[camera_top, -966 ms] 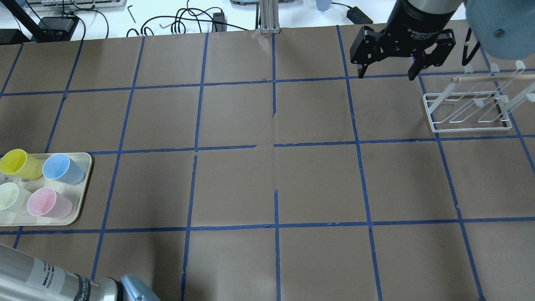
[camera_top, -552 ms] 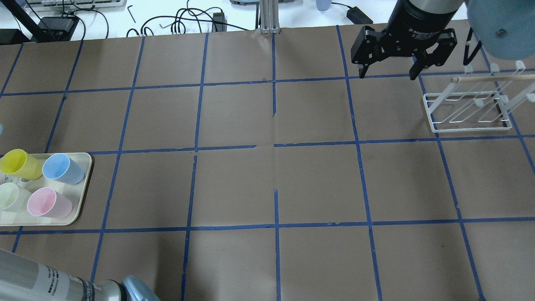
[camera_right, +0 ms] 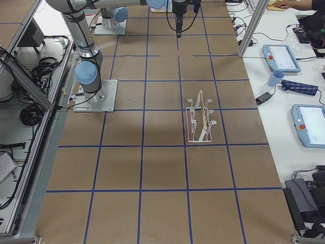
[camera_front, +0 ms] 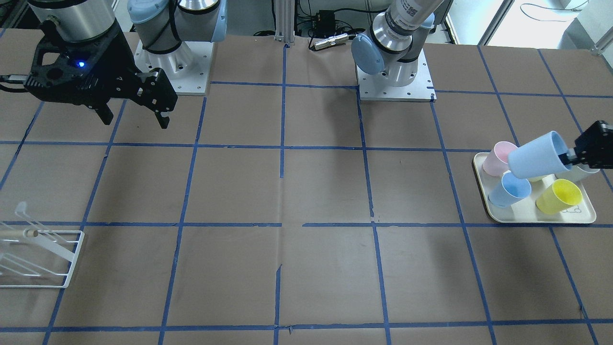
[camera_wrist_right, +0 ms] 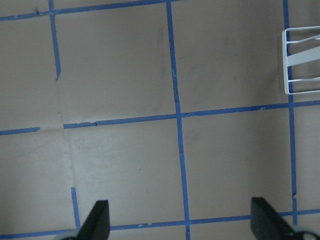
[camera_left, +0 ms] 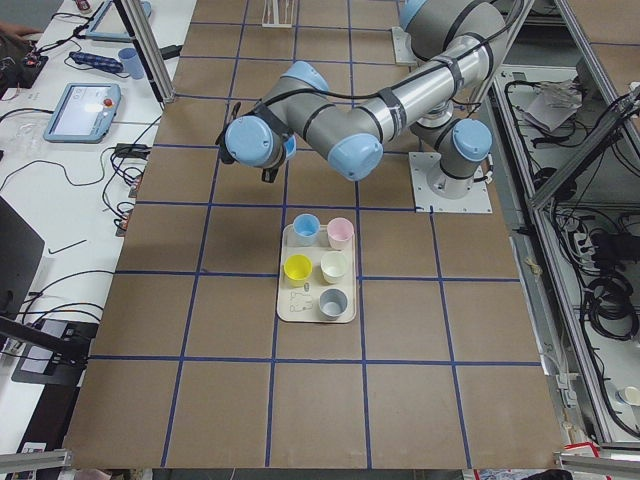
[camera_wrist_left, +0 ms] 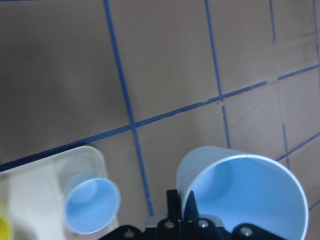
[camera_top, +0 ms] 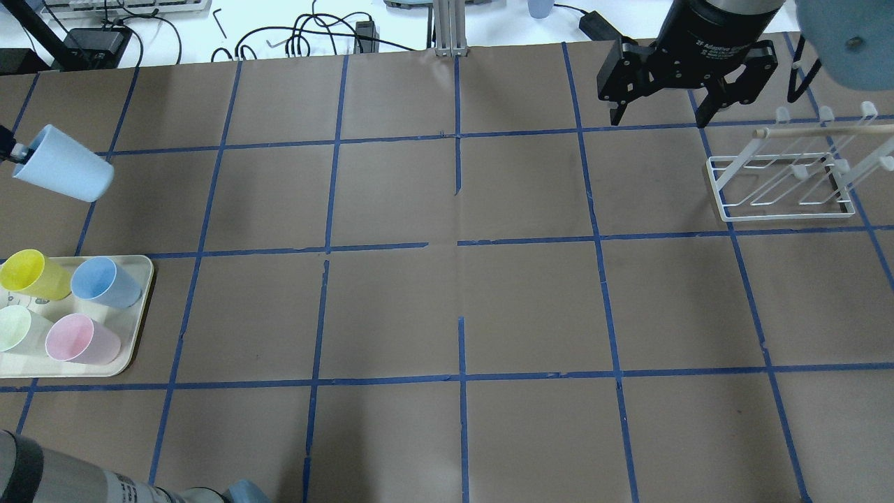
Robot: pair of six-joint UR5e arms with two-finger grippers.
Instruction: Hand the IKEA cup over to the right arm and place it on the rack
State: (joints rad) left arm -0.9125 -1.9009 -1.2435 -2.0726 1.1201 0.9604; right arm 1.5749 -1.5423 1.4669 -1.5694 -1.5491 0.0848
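The IKEA cup [camera_top: 64, 165], pale ice-blue, hangs tilted in the air beyond the cream tray [camera_top: 143, 307], at the left edge of the overhead view. My left gripper [camera_front: 570, 157] is shut on the cup's rim [camera_front: 539, 155]. The left wrist view looks into the open cup [camera_wrist_left: 240, 195], with one finger inside and one outside its wall. My right gripper [camera_top: 658, 120] is open and empty, above the table near the far edge, just left of the white wire rack [camera_top: 782, 183]. It shows the same in the front view [camera_front: 135, 120].
The tray holds a yellow cup [camera_top: 31, 274], a sky-blue cup [camera_top: 103, 281], a pale green cup [camera_top: 17, 330] and a pink cup [camera_top: 80, 340]; a grey cup [camera_left: 333, 301] shows in the left side view. Cables and boxes lie beyond the far table edge.
The pale blue cup, held by my left gripper, has come into the overhead view at the left edge. My right gripper has shifted a little right and toward the far edge, still open.
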